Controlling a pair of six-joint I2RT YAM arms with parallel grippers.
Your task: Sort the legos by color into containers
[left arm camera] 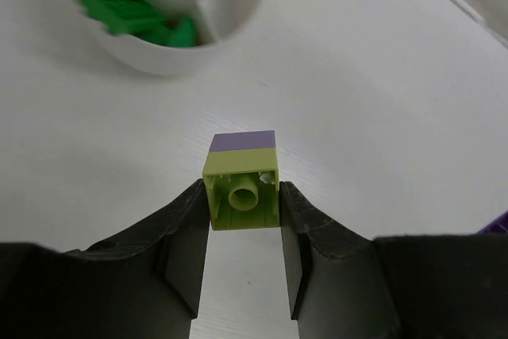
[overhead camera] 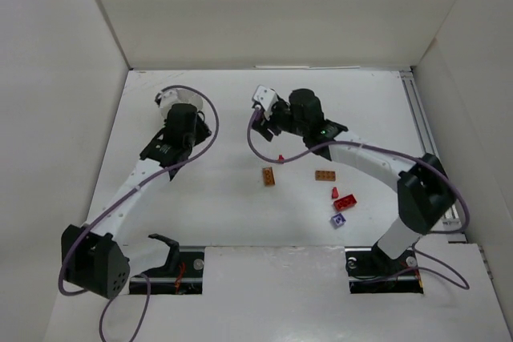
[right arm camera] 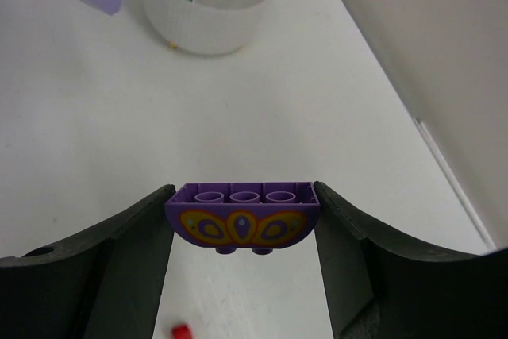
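My left gripper (left arm camera: 243, 206) is shut on a lime-yellow lego with a pale purple one stuck on its far side (left arm camera: 242, 180). Ahead and to its left is the round white dish (left arm camera: 232, 13), with green legos (left arm camera: 135, 20) in one compartment. My right gripper (right arm camera: 243, 213) is shut on a purple curved lego with a yellow pattern (right arm camera: 242, 226), and the dish (right arm camera: 208, 25) lies ahead of it. From above, the left gripper (overhead camera: 172, 110) is next to the dish (overhead camera: 163, 99) and the right gripper (overhead camera: 266, 106) is farther right. Loose legos lie mid-table: orange-brown (overhead camera: 268, 176) (overhead camera: 325, 175), red (overhead camera: 345, 203), pale purple (overhead camera: 339, 219).
White walls box in the table on three sides. A metal rail (overhead camera: 429, 142) runs along the right edge. Purple cables (overhead camera: 204, 110) loop off both arms. Two small red legos (overhead camera: 281, 158) (overhead camera: 335, 193) also lie loose, one showing under the right gripper (right arm camera: 182, 331).
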